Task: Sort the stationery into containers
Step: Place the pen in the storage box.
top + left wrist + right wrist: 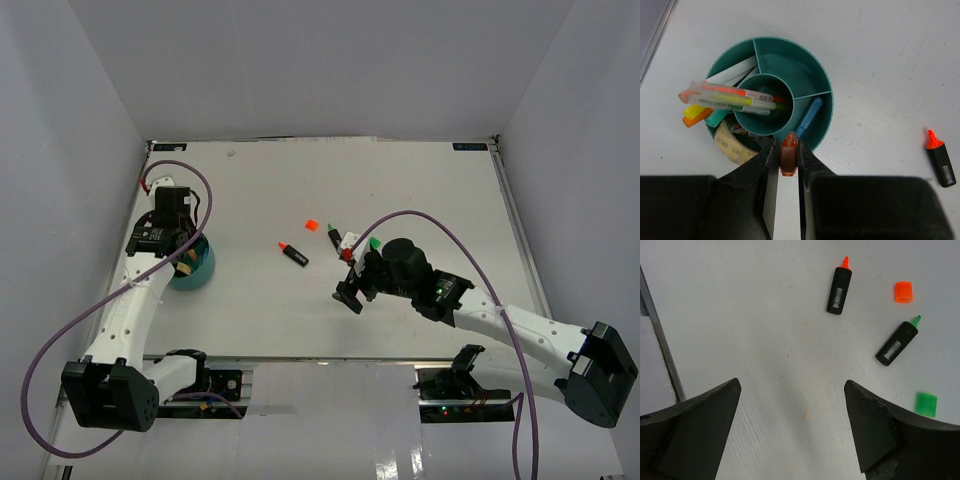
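LEFT GRIPPER (789, 146), clamped on a small orange item (789, 162), hangs over the near rim of the teal tub (790, 57) at the left of the table. A clean drop likely means easing farther in over a compartment before letting go. The far one is bare, while highlighters (730, 97) overhang the left rim, close to the table edge (657, 30). To the right, the right gripper (791, 387) stands wide apart and holds nothing. The orange-tipped marker (839, 290) and green-tipped marker (896, 344) lie beyond it, with open room between them.
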Controlling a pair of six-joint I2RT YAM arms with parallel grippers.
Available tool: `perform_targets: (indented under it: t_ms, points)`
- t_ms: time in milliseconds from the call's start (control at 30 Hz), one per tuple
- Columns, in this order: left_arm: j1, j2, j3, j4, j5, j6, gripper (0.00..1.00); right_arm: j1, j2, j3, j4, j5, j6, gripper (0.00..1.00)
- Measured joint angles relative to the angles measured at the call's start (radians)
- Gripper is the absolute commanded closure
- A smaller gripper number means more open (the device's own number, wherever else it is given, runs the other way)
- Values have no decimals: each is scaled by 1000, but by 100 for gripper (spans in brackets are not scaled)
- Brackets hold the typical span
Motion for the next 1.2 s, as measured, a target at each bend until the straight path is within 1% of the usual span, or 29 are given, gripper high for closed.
perform_targets:
  t_ms: [100, 167, 367, 400, 467, 500, 600, 633, 800, 833, 933, 967, 1000, 1033, 1200]
  points:
    - [13, 24, -17, 25, 19, 2, 95, 0, 0, 0, 0, 2, 0, 10]
    - [19, 40, -35, 32, 34, 1, 87, 0, 1, 0, 0, 2, 0, 10]
    - [29, 72, -51, 45, 63, 0, 73, 0, 10, 0, 0, 8, 2, 10]
    - [30, 75, -50, 47, 65, 1, 67, 0, 13, 0, 1, 9, 3, 10]
    - [32, 77, -50, 48, 70, 2, 61, 0, 23, 0, 2, 12, 10, 10]
    - [34, 77, -48, 48, 72, 1, 54, 0, 28, 0, 2, 13, 16, 10]
    - [36, 81, -43, 52, 80, 1, 46, 0, 47, 0, 3, 18, 31, 10]
    - [38, 83, -42, 56, 84, 1, 42, 0, 53, 0, 3, 20, 38, 10]
    - [41, 104, -32, 63, 103, 1, 31, 0, 84, 3, 5, 41, 64, 10]
    - [41, 107, -26, 62, 110, 0, 25, 0, 89, 4, 5, 51, 72, 10]
    - [41, 106, 10, 66, 145, 2, 15, -2, 99, 10, 5, 97, 99, 10]
    - [41, 105, 21, 75, 168, 2, 8, -3, 103, 14, 4, 114, 108, 10]
    - [41, 98, 39, 86, 187, 4, 5, -6, 108, 19, 4, 127, 114, 10]
    - [41, 89, 48, 101, 210, 3, 2, -9, 115, 27, 4, 140, 122, 10]
    - [41, -14, 48, 226, 345, 3, 2, -22, 204, 130, -25, 181, 132, 8]
